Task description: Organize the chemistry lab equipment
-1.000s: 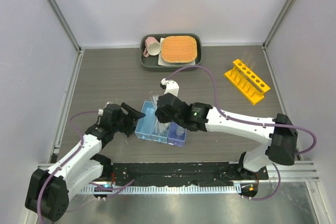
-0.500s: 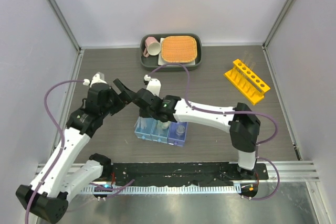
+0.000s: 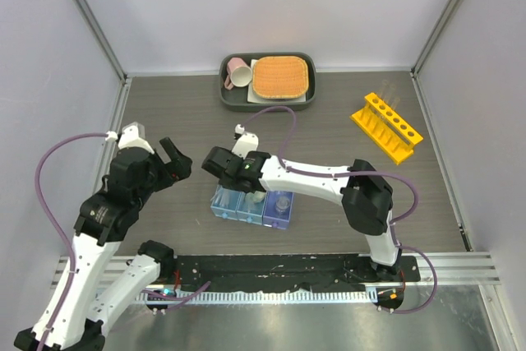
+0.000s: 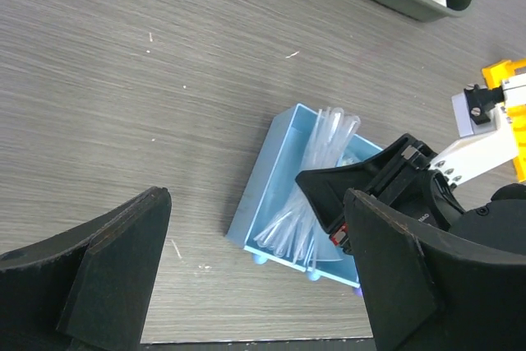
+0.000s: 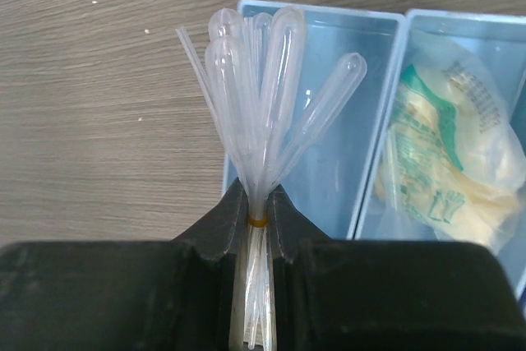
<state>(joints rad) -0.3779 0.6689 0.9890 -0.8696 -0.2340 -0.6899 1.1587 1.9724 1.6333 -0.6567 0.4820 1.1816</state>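
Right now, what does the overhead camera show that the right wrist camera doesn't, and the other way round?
Only overhead: the yellow rack, the pink mug and orange mat at the back, and the left gripper, open and holding nothing. Only the right wrist: the clear pipettes fanning out above a thin yellow band, pinched in the right gripper, and printed markings on the clear items in the next compartment. Both: the blue tray.

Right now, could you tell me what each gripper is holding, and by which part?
The right gripper pinches the pipette bundle at its yellow band, below the bulbs. The left gripper is open, holding nothing.
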